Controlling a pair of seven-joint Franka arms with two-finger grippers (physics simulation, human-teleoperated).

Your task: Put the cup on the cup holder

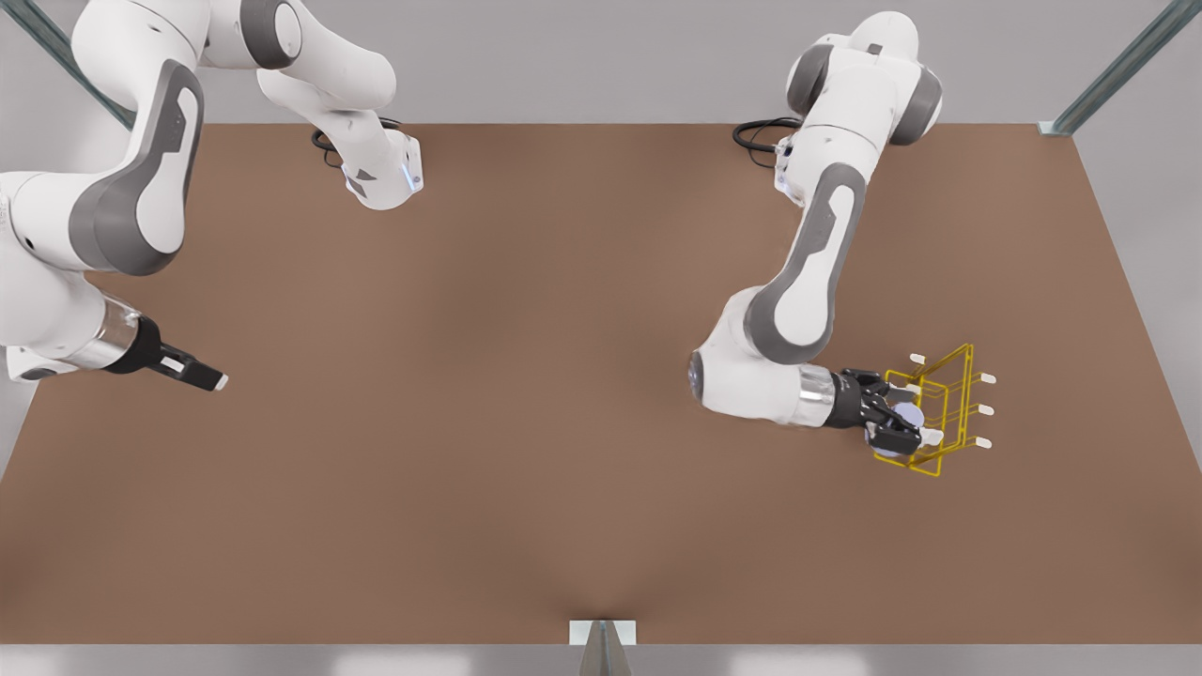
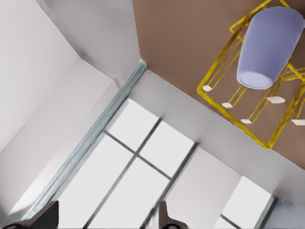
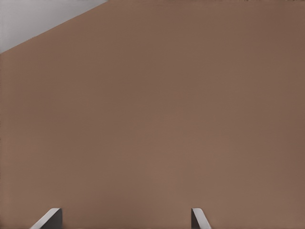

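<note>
The pale lavender cup (image 1: 909, 411) rests against the yellow wire cup holder (image 1: 953, 357) at the front view's right. In the left wrist view the cup (image 2: 267, 47) lies over the holder's wires (image 2: 214, 69), base toward the white-tipped pegs; whether it sits on a peg is unclear. My left gripper (image 1: 897, 418) reaches sideways to the holder, open, its fingertips (image 2: 47, 215) apart from the cup with nothing between them. Far off at the front view's left, my right gripper (image 1: 202, 376) waits open over bare table, fingertips (image 3: 51, 217) spread.
The brown table (image 1: 526, 376) stretches between the two arms. Both arm bases and their black cables (image 1: 756, 136) stand at its far edge. The holder stands close to the table's edge at the front view's right, with grey floor and a metal frame post (image 2: 95, 138) beyond.
</note>
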